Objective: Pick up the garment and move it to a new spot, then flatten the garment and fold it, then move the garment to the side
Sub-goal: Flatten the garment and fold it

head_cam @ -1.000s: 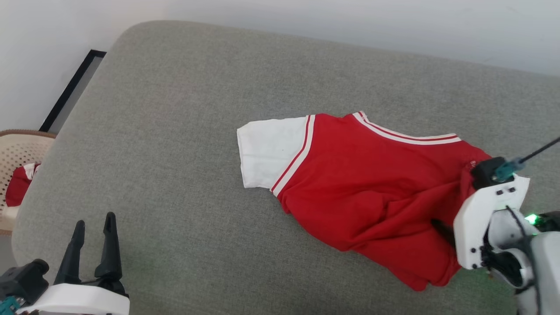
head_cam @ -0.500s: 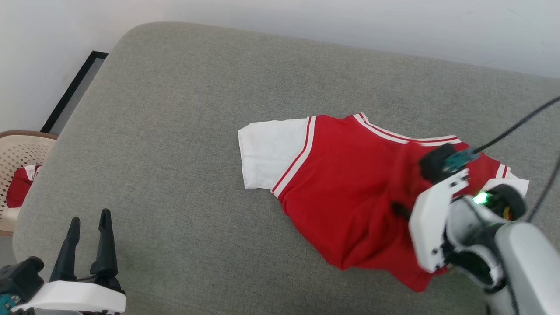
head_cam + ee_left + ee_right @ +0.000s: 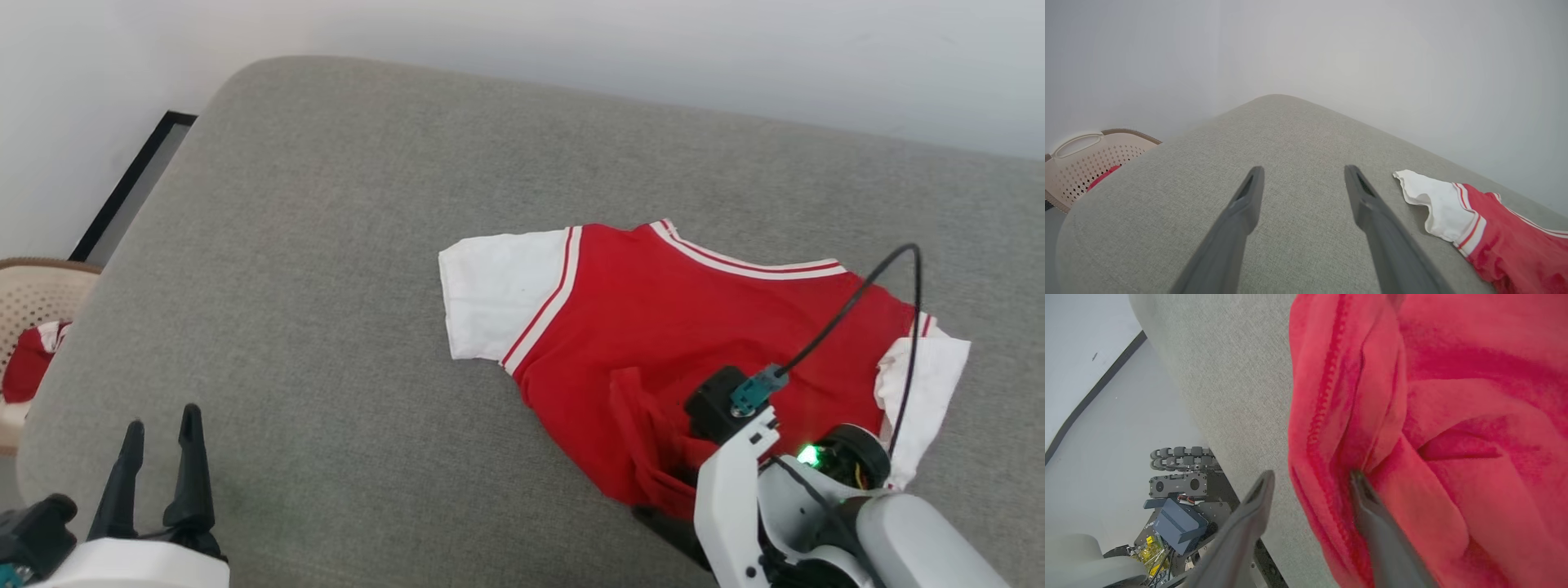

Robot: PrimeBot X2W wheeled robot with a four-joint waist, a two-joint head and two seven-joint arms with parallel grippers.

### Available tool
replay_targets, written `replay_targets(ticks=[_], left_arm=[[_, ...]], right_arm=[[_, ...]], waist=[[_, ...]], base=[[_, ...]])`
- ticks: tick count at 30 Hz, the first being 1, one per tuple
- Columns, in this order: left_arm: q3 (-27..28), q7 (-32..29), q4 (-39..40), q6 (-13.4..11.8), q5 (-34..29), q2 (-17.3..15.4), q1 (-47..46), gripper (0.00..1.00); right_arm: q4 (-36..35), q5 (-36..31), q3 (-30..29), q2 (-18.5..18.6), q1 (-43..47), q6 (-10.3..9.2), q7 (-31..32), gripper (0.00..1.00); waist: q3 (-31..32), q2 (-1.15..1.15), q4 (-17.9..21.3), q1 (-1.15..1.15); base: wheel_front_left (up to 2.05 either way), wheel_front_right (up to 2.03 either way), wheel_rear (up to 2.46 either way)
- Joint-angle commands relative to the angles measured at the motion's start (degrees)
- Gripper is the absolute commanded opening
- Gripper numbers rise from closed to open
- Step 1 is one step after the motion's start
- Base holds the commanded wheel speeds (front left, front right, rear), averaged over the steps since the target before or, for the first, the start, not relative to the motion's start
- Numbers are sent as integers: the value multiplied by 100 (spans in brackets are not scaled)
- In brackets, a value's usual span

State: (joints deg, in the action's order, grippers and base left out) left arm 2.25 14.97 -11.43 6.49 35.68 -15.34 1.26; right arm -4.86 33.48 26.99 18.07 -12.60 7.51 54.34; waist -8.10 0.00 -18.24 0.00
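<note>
Head view puts the garment [image 3: 686, 327] on the right half of the grey cushion [image 3: 326, 245]. Its long axis runs sleeve to sleeve from mid-cushion toward the near right corner, with the collar facing the far edge and the hem the near edge. The right gripper [image 3: 1311, 475] sits at that near hem and is by far the closer arm. In the right wrist view its fingers stand spread, the stitched hem between them and one tip tucked into a red fold, nothing pinched. The left gripper [image 3: 162, 420], also spread wide, hovers over the near left corner, well apart from the white sleeve. Compared with a second ago, the right wrist has come from the garment's right end to the hem. The right sleeve now lies uncovered, and a ridge of red cloth stands bunched beside the wrist.
</note>
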Motion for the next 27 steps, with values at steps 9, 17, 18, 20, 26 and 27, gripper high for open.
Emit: replay_targets(ticks=[9, 17, 18, 20, 26, 27], left_arm=[[100, 28, 83, 21, -82, -124, 241, 100], [-10, -212, 196, 42, -93, -347, 149, 100], [-23, -266, 223, 44, -63, -387, 116, 100], [-73, -420, 274, 53, -31, -463, 29, 100], [-386, -1181, 481, 71, 104, -844, -414, 100], [-454, -1339, 504, 77, 127, -946, -517, 100]], right_arm=[[-851, 75, -551, 6, 395, -4, 43, 100], [-1297, -313, -1362, -243, 550, -4, -317, 100], [-1300, -342, -1468, -308, 562, -4, -399, 100], [-1297, -491, -1677, -360, 564, -4, -573, 100], [-1211, -989, -2234, -602, 410, -4, -1381, 100], [-1188, -1075, -2319, -671, 378, -4, -1560, 100]], waist=[[234, 0, 342, 0], [360, 0, 641, 0], [370, 0, 686, 0], [376, 0, 756, 0], [361, 0, 1020, 0], [353, 0, 1072, 0]], base=[[0, 0, 0], [0, 0, 0], [0, 0, 0], [0, 0, 0], [0, 0, 0], [0, 0, 0]])
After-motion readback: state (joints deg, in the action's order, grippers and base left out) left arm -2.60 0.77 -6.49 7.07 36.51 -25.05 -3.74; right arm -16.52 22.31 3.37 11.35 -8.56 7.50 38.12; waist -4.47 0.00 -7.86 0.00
